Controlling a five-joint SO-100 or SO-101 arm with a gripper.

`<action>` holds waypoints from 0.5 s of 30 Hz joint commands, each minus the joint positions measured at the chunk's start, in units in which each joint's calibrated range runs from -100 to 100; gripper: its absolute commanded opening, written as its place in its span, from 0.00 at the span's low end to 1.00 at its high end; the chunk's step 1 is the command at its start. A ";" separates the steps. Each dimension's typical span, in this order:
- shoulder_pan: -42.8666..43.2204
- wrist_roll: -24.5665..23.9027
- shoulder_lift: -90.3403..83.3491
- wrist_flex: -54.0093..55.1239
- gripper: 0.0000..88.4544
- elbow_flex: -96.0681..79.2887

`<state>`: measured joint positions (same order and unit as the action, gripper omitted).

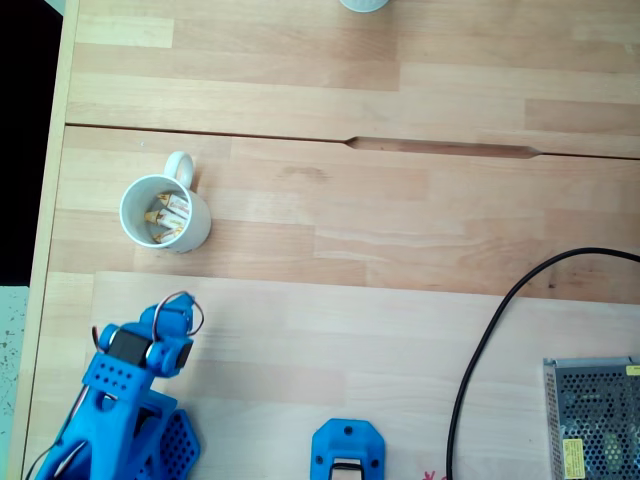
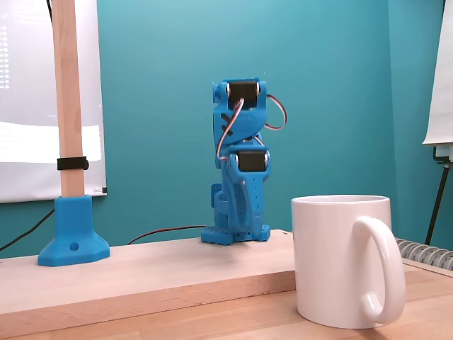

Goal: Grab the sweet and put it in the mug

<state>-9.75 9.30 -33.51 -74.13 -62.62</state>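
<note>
**Sweets in the mug, arm folded**

Nearest the lens in the side fixed view: the mug (image 2: 340,262), white, upright, handle turned to the right, on the lower wooden table. From above, the same mug (image 1: 197,232) at the left of the table, loop handle pointing away from the arm. Inside it, the sweet (image 1: 168,218), white wrapper with yellow-orange ends, lying among what look like one or two more of the same kind, hard to count. No loose sweet visible on the bare wood in either fixed view.

Behind the mug, on a raised board, the blue arm (image 2: 241,170), folded upright over its base, well apart from the mug. Seen from above at lower left (image 1: 140,370). Gripper (image 2: 245,212) tucked down along the body, holding nothing that can be seen; jaws edge-on, so open or closed impossible to tell.

Judged from this: drop-off apparently done, with only parking left. To do that well, keep the fold compact and over the base, with no swing toward the mug, light enough to tip if clipped at the rim or handle. Before any new reach, confirm a sweet on the table first. Mind also the black cable (image 1: 480,340) and the mesh box (image 1: 592,415) at the right, and the blue-footed wooden post (image 2: 73,241).
</note>
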 commanded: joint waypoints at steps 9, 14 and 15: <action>-0.42 8.45 -18.46 4.37 0.31 -19.99; -0.42 12.16 -25.78 2.59 0.31 -22.66; -0.42 13.04 -26.47 2.27 0.31 -22.84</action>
<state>-9.75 20.73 -58.86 -69.65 -84.40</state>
